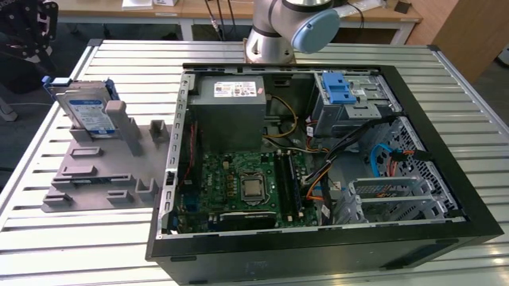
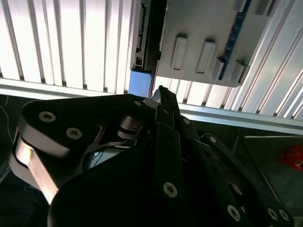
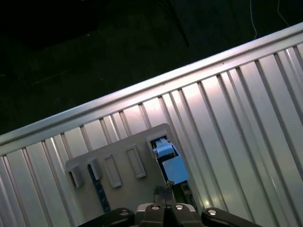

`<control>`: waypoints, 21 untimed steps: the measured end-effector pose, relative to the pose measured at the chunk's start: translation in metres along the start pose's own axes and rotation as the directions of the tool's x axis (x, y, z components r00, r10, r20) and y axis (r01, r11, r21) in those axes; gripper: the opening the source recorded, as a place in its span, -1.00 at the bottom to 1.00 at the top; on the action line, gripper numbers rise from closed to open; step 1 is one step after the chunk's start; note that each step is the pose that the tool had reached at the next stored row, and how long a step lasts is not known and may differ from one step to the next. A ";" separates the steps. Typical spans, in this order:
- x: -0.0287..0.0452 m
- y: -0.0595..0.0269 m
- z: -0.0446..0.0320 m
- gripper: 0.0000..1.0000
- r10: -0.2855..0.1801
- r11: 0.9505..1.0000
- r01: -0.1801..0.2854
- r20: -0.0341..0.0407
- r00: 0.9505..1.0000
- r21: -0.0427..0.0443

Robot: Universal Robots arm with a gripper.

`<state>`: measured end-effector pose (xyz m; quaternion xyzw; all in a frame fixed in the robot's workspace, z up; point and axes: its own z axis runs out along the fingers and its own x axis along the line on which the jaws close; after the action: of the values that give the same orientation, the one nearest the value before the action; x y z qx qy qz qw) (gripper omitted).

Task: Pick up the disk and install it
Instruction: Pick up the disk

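The disk (image 1: 87,110) is a silver drive with a blue-and-white label in a blue carrier. It stands on edge in a grey holder (image 1: 104,173) on the table, at the exterior view's left. My gripper (image 1: 26,30) hangs dark at the table's far corner, above and beyond the disk, apart from it. In the second wrist view the gripper (image 2: 160,92) has its fingertips together, pointing at the blue end of the disk (image 2: 140,82). The first wrist view has the gripper (image 3: 166,190) just short of the disk's blue carrier (image 3: 169,163). Nothing is held.
An open black computer case (image 1: 445,179) lies on the slatted metal table (image 1: 263,50), with a grey power supply box (image 1: 230,113), a green board and a drive cage with a blue latch (image 1: 342,92). The arm's base (image 1: 275,36) stands behind it.
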<state>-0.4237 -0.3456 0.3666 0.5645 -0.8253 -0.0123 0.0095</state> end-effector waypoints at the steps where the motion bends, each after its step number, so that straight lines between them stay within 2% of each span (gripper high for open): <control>1: 0.0000 0.0000 0.0000 -0.79 -0.013 1.000 0.013 0.000 1.000 0.000; 5: 0.0000 0.0000 0.0005 -0.79 -0.067 0.998 0.067 0.000 0.998 0.005; 8: 0.0000 0.0000 0.0007 -0.79 -0.112 0.994 0.112 -0.001 0.994 0.007; 11: 0.0000 0.0000 0.0011 -0.79 -0.159 0.987 0.159 -0.002 0.987 0.007; 14: 0.0000 -0.0001 0.0018 -0.79 -0.206 0.979 0.206 -0.003 0.979 0.008; 17: -0.0003 0.0001 0.0027 -0.77 -0.230 0.973 0.230 -0.004 0.973 0.011; 20: -0.0001 0.0007 0.0038 -0.42 -0.247 0.969 0.247 -0.004 0.969 0.012; 21: -0.0001 0.0011 0.0045 -0.42 -0.251 0.968 0.251 -0.004 0.968 0.012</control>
<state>-0.4249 -0.3451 0.3621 0.6643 -0.7474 -0.0075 0.0053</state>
